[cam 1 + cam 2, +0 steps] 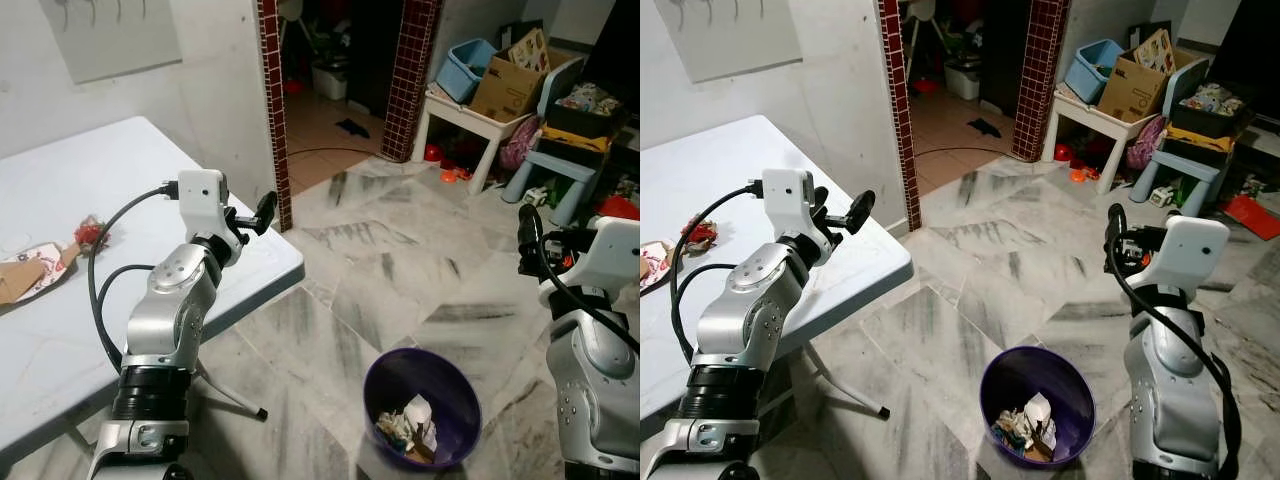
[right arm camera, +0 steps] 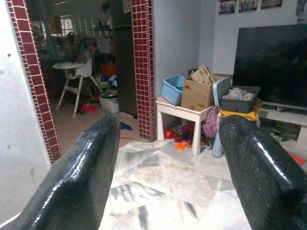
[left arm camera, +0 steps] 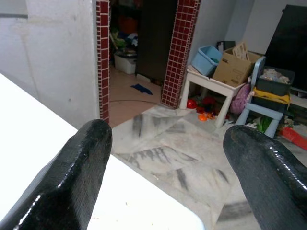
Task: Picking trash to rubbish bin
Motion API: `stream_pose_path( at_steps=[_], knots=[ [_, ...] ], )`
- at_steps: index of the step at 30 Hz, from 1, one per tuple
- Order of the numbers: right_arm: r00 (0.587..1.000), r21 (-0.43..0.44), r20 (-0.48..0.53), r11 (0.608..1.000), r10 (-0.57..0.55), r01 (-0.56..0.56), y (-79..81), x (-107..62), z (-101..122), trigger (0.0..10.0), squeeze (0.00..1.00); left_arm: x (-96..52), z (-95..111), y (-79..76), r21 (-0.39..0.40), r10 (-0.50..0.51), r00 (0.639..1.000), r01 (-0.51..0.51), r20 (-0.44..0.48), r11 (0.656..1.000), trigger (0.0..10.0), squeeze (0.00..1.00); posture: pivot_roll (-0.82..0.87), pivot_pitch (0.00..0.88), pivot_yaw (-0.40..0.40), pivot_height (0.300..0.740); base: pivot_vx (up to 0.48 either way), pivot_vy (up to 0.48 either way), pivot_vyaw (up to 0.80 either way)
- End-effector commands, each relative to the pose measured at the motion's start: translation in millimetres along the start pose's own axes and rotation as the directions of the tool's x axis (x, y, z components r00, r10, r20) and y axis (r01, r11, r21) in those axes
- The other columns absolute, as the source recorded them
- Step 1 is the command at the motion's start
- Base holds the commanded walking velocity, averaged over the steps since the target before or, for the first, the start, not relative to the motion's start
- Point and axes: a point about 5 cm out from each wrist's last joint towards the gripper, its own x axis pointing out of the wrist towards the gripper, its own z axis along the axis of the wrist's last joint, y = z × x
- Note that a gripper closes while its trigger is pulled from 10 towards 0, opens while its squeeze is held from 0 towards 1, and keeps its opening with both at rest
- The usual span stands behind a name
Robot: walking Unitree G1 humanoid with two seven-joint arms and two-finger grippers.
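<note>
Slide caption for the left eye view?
Both grippers empty, left gripper over the white table, trash unpicked, purple bin partly filled.

one purple bin [image 1: 421, 405], one white table [image 1: 150, 200], two red-tiled pillars [image 1: 270, 100], one cardboard box [image 1: 507, 88]

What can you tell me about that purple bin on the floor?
The purple bin is a round, smooth-walled tub that looks like plastic, with no lid. It stands upright on the grey-veined marble floor, between the robot's two arms and just off the corner of the white table. At its bottom lies a small heap of crumpled trash, white and mixed colours, filling only a little of it. Neither claw touches it.
</note>
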Motion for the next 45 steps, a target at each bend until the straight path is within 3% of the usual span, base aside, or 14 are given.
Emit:
stream_pose_path(
  at_steps=[1, 14, 27, 45],
  knots=[
    [1.0, 0.0, 0.005, 1.0, 0.005, -0.005, 2.4, -2.6, 0, 10.0, 0.0, -3.0, -6, 8.0, 0.0, 0.028, 0.999, -0.028, -0.018, 1.0, 10.0, 0.0, -0.1, 0.0, 0.043, 0.74, 0.0, 0.0, 0.0],
    [0.998, 0.015, -0.032, 0.998, 0.054, -0.054, 20.9, -6.1, -12, 10.0, 0.0, -9.2, -11, 15.7, -0.002, 0.06, 0.998, -0.06, -0.028, 0.998, 10.0, 0.0, -0.07, 0.015, 0.028, 0.74, 0.0, 0.0, 0.0],
    [0.998, 0.006, -0.041, 0.999, 0.05, -0.05, 20.5, -3.8, -14, 10.0, 0.0, -10.6, -15, 13.9, -0.011, 0.054, 0.998, -0.055, -0.035, 0.998, 10.0, 0.0, -0.06, 0.036, 0.008, 0.74, 0.0, 0.0, 0.0],
    [0.997, -0.011, -0.032, 0.998, 0.069, -0.07, 22.1, 2.4, -10, 10.0, 0.0, -6.5, -15, 4.4, -0.018, 0.032, 0.999, -0.032, -0.038, 0.999, 10.0, 0.0, -0.07, 0.012, -0.01, 0.74, 0.0, 0.376, 0.0]
  ],
)
